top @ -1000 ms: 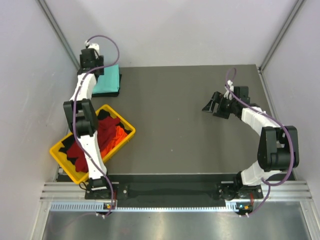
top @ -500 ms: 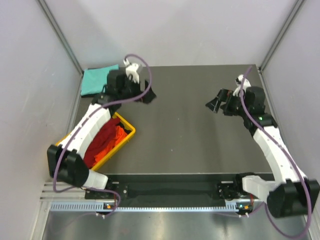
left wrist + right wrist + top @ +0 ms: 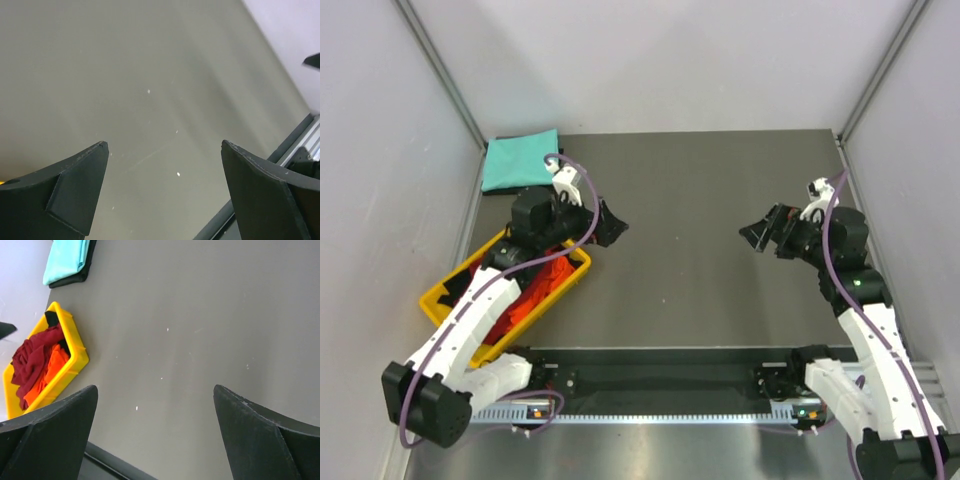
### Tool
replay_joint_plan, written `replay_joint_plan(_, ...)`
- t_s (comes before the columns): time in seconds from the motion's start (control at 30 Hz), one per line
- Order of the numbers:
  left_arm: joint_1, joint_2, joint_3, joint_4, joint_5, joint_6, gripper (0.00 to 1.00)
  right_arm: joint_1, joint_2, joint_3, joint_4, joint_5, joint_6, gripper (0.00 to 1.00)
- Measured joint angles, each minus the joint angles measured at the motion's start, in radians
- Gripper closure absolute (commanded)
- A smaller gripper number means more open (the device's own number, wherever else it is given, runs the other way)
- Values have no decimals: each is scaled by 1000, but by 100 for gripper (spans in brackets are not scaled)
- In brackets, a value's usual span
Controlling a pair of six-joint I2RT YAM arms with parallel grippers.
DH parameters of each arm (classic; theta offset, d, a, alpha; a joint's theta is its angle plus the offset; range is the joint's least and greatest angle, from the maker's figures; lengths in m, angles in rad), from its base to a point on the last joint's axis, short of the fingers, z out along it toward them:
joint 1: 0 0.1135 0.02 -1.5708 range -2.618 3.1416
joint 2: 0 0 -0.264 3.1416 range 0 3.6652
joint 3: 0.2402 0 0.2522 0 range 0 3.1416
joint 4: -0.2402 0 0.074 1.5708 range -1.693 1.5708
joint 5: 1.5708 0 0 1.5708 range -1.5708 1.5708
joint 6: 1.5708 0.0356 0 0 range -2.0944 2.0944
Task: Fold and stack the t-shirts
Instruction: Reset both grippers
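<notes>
A folded mint-teal t-shirt lies at the table's back left corner. In the right wrist view it rests on a folded black t-shirt. A red t-shirt and an orange t-shirt lie crumpled in the yellow tray. My left gripper is open and empty, over bare table just right of the tray; its wrist view shows mostly table. My right gripper is open and empty over the right half of the table, and is also open in its wrist view.
The left arm lies across the tray and hides part of the cloth in it. A black scrap sits at the tray's far corner. Grey walls close off the left, back and right. A metal rail runs along the near edge.
My left gripper has left the teal and black stack at the back left and swung right and nearer, over the table beside the tray. The right arm drew back toward the near right.
</notes>
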Motion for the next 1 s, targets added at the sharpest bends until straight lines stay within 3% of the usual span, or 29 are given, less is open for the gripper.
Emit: replay_joint_plan(1.0,0,-68,0,16,9,-48,1,0,-41,-37,-13,1,14,0)
